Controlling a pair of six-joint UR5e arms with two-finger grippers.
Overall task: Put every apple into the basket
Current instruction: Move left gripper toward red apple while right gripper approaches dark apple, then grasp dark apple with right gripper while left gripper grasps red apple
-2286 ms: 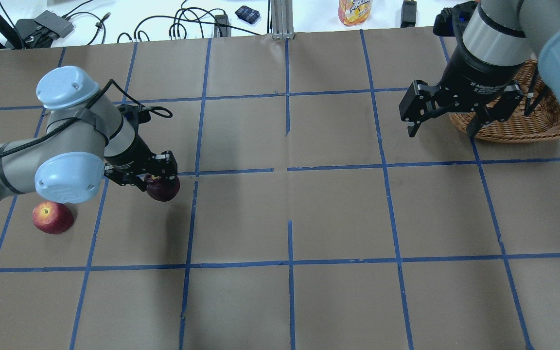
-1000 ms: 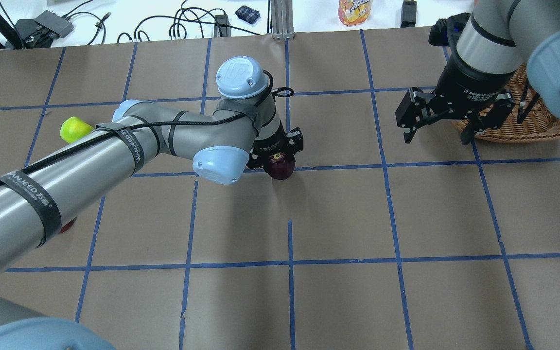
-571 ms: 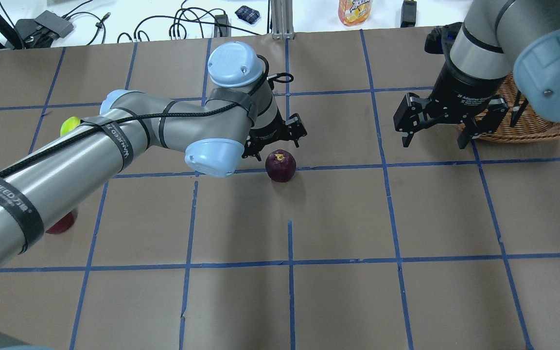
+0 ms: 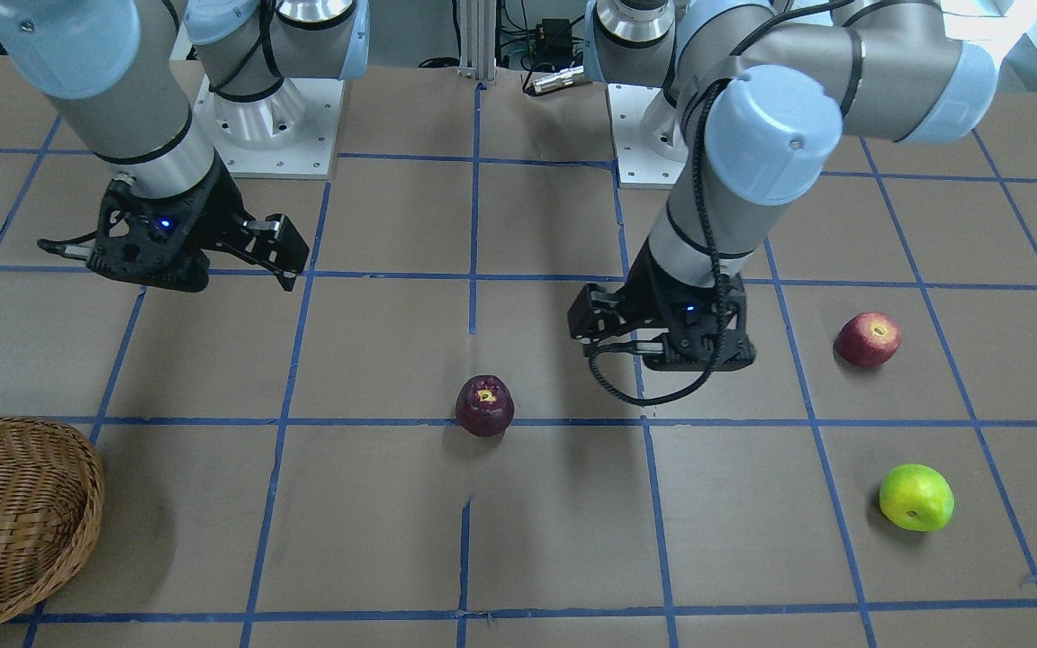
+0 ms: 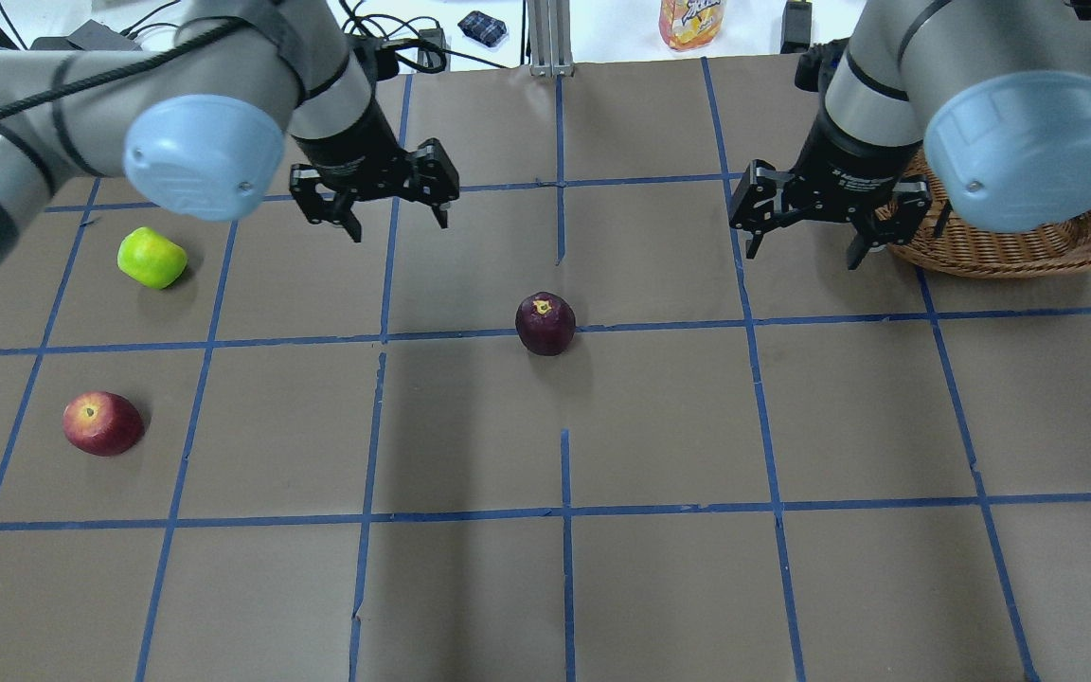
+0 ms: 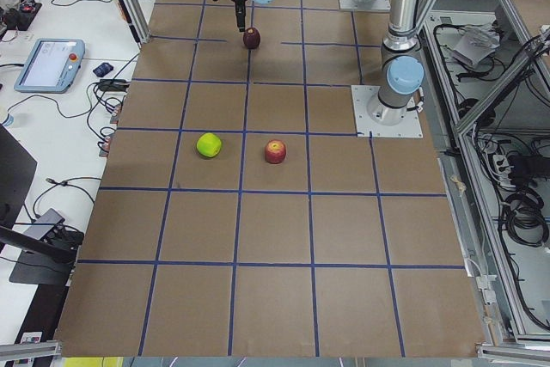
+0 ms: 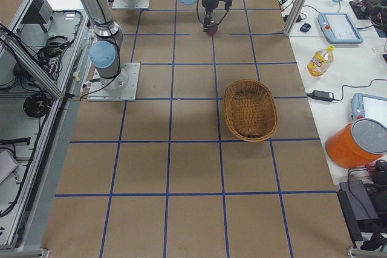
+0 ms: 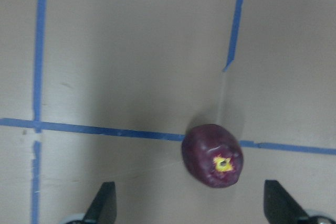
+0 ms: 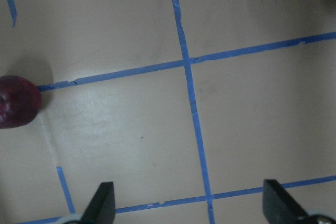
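Observation:
The dark maroon apple stands alone on a blue tape line near the table's middle, and also shows in the left wrist view. The red apple and the yellow-green apple lie at the left side. The wicker basket sits at the far right, with no apple visible in it. My left gripper is open and empty, above the table a little to the left of the maroon apple. My right gripper is open and empty, just left of the basket.
Brown paper with a blue tape grid covers the table. Beyond the far edge are a drink bottle, cables and a metal post. The right arm hides part of the basket in the top view.
My left gripper carried the maroon apple from the left to the table's middle, let it go, opened and pulled back up and a little to the left. My right gripper drifted left, away from the basket.

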